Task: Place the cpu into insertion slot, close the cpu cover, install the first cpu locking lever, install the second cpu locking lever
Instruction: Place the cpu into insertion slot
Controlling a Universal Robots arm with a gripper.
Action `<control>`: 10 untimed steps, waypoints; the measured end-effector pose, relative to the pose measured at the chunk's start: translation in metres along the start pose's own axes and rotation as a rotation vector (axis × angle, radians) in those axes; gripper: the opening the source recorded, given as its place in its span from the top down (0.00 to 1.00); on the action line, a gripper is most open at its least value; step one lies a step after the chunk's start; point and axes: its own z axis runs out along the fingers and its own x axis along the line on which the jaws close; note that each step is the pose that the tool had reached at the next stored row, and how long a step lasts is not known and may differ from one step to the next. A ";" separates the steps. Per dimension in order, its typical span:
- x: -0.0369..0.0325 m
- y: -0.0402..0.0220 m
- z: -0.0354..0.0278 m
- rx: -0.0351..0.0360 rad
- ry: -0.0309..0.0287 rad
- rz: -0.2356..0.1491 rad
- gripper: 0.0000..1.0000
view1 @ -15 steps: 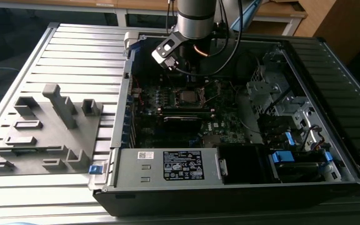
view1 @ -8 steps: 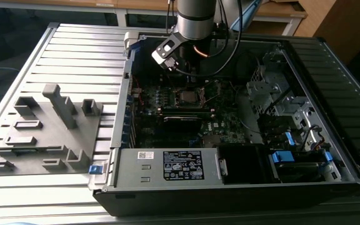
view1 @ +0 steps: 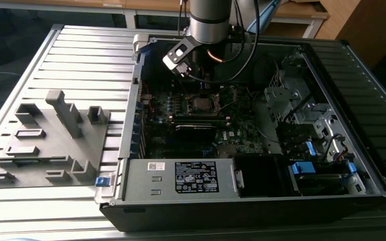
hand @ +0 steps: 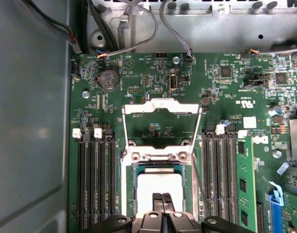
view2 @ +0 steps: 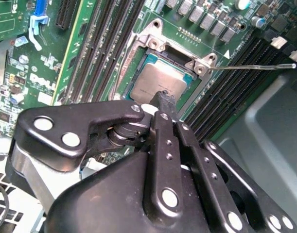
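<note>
One cpu (hand: pixel 159 185), one insertion slot (hand: pixel 160 168), one cpu cover (hand: pixel 160 106), one computer case (view1: pixel 247 213)

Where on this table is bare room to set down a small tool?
Bare slats of the table lie beyond the grey fixture, on the exterior view's left of the computer case. Inside the case it is crowded: the hand is at the cpu.

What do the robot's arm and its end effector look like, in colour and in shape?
The arm is a silver-grey cylinder with a dark band, and black cables run beside it. The end effector is black: flat linkage bars with rounded ends, joined by round silver pins, and two narrow fingers.
</note>
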 end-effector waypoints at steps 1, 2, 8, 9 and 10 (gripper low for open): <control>0.0000 -0.0001 0.0010 0.0001 -0.0001 0.000 0.89; 0.0000 -0.0002 0.0023 0.0001 -0.0001 0.000 0.89; 0.0002 -0.0008 0.0115 -0.0001 -0.0029 0.000 0.89; 0.0002 -0.0008 0.0118 -0.0002 -0.0040 0.000 0.89; 0.0002 -0.0009 0.0124 -0.0001 -0.0049 0.000 0.89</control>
